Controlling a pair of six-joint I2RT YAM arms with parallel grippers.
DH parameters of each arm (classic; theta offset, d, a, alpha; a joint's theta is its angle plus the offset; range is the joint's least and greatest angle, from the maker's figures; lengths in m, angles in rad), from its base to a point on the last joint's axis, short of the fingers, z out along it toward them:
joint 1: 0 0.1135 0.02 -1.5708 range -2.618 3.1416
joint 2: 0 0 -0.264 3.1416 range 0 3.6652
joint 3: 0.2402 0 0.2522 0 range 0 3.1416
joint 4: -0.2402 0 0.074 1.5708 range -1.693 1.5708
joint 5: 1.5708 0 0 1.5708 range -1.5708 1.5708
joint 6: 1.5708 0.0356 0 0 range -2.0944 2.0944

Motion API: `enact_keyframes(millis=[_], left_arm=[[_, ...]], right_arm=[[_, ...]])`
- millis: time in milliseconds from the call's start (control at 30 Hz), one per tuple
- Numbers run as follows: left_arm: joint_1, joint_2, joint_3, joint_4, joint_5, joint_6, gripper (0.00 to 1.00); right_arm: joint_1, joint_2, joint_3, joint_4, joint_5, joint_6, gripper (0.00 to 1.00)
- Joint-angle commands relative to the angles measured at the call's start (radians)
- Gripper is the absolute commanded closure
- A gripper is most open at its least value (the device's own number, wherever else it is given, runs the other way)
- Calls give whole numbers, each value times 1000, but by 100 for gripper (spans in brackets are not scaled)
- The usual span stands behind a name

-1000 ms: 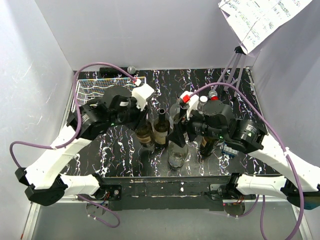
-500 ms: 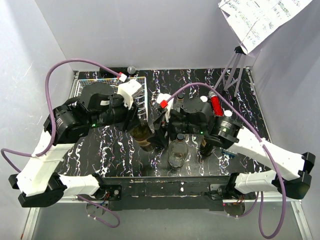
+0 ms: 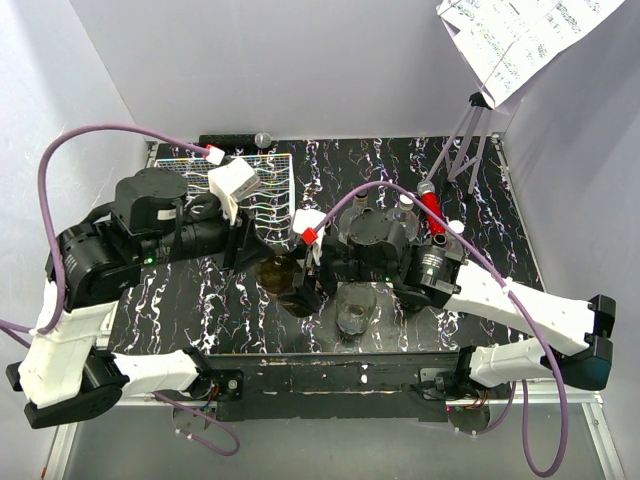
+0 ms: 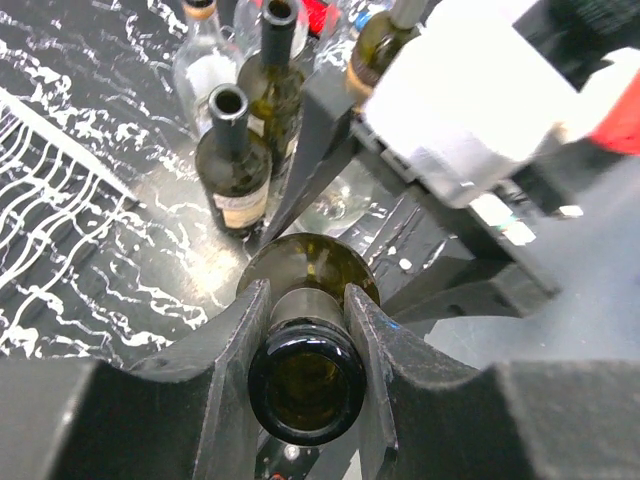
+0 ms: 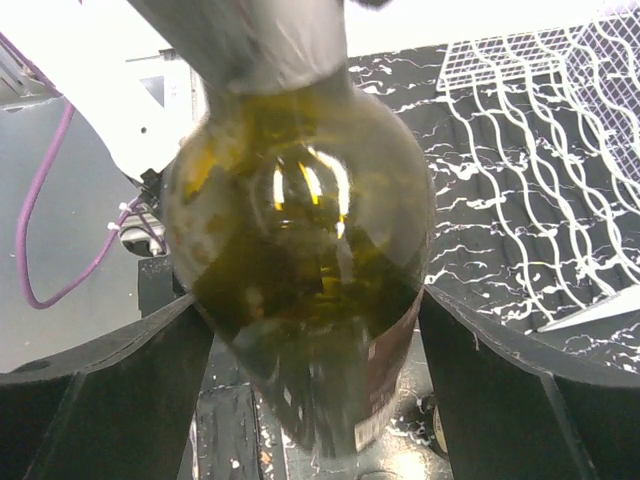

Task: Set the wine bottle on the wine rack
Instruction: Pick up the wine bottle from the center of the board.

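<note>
The wine bottle (image 3: 283, 275) is dark olive glass, lifted off the table and tilted. My left gripper (image 3: 258, 255) is shut on its neck just below the mouth (image 4: 305, 375). In the left wrist view the fingers (image 4: 240, 340) press both sides of the neck. My right gripper (image 5: 312, 310) stands wide open astride the bottle's body (image 5: 300, 250), with one finger on each side. In the top view it (image 3: 308, 290) sits just right of the bottle. The white wire wine rack (image 3: 262, 185) lies at the back left, behind the left wrist, and also shows in the wrist views (image 4: 40, 190) (image 5: 540, 130).
Two dark bottles (image 4: 232, 160) (image 4: 272, 80) and a clear one (image 4: 205, 60) stand upright on the black marbled table. Another clear bottle (image 3: 352, 310) stands near the front edge and a red-capped one (image 3: 432, 212) behind the right arm. A thin stand (image 3: 465, 140) holds paper at the back right.
The left arm has raised and tilted the bottle and drawn back to the left. The right arm has swung left to the bottle's body, and its fingers have spread wider.
</note>
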Motion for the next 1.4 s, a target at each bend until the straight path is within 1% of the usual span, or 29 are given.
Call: enact_keyframes(millis=[0,167,267,333,433,467,500,533,600,667,700,833,967,1033,1067,1133,1167,1200,1233,1267,1300,1333,1367], left_arm=[[-4,-43,71,141,97,-30,100],[-4,-41,98,133,108,-31,100],[-4,-43,102,137,106,-33,100],[-4,-46,105,144,112,-36,100],[-4,-50,104,155,120,-42,100],[-4,-54,104,158,124,-44,100],[-4,-52,104,163,124,-44,100],[-4,-52,105,166,126,-44,100],[-4,-52,108,172,128,-45,100],[-4,-52,111,178,134,-45,100],[-6,-54,111,179,135,-45,100],[-4,-47,125,169,134,-45,100],[-4,-55,121,163,129,-45,100],[-4,-58,114,164,129,-45,100],[-4,-61,110,164,129,-45,100],[-4,-61,101,161,129,-44,100],[-4,-61,98,158,131,-42,97],[-4,-63,90,157,134,-41,89],[-4,-64,84,158,138,-37,76],[-4,-67,76,160,141,-34,65],[-4,-72,67,163,144,-31,50],[-4,-78,55,167,144,-27,42],[-4,-81,47,170,146,-22,37]], right_arm=[[8,1,-43,145,8,-10,11],[8,7,-71,200,17,-8,10],[8,1,-86,222,22,8,11],[8,-12,-106,243,36,16,16],[8,-21,-114,243,75,24,28],[9,-22,-111,243,85,24,34],[9,-21,-107,243,92,21,36],[9,-19,-103,243,97,18,35],[9,-9,-93,243,103,10,20],[9,1,-94,243,96,10,13],[9,5,-93,243,89,10,11],[11,16,-96,243,79,19,10],[11,7,-109,243,83,19,11],[11,-1,-116,243,89,19,21],[11,-7,-119,243,91,18,31],[11,-19,-122,245,105,15,61],[11,-25,-122,245,114,10,77],[11,-32,-122,243,120,5,90],[11,-39,-120,237,129,1,98],[11,-48,-119,226,135,-4,99],[11,-56,-117,214,137,-8,99],[11,-68,-113,200,135,-12,99],[11,-81,-107,182,131,-16,99]])
